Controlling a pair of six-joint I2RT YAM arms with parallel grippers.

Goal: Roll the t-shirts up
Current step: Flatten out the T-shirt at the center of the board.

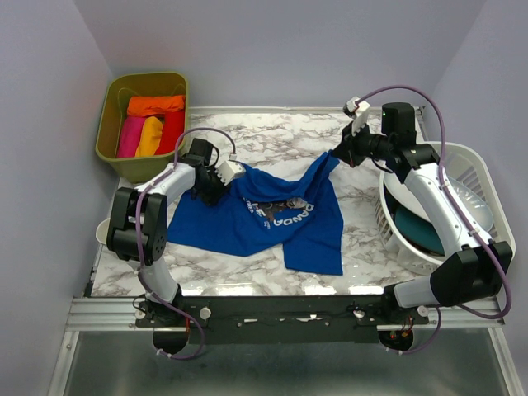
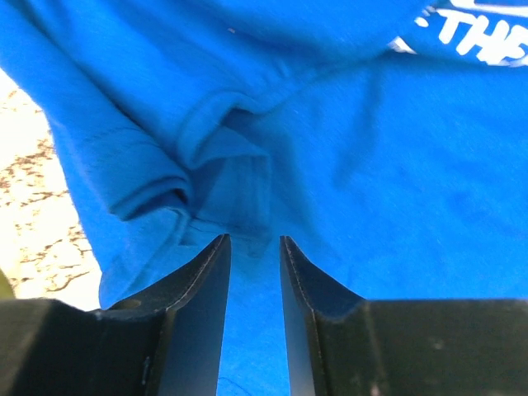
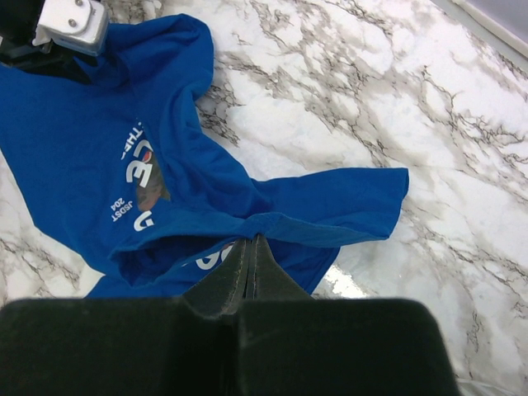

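The blue t-shirt (image 1: 272, 223) lies crumpled, print up, at the middle of the marble table (image 1: 280, 136). Its 1 o'clock corner is lifted, pinched between the pressed-together fingers of the right gripper (image 3: 250, 246). At 9 o'clock the left gripper (image 2: 253, 242) sits on a bunched fold, fingers narrowly apart; I cannot tell if it grips. Rolled shirts (image 1: 153, 124) fill the olive bin (image 1: 111, 124) at 10 o'clock. A white basket (image 1: 478, 177) stands at 3 o'clock.

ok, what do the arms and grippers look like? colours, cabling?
Left arm and right arm: white link shells, black joint housings. A mauve cable loops along each. White block near each wrist. Left gripper and right gripper: black wedge-shaped fingers.
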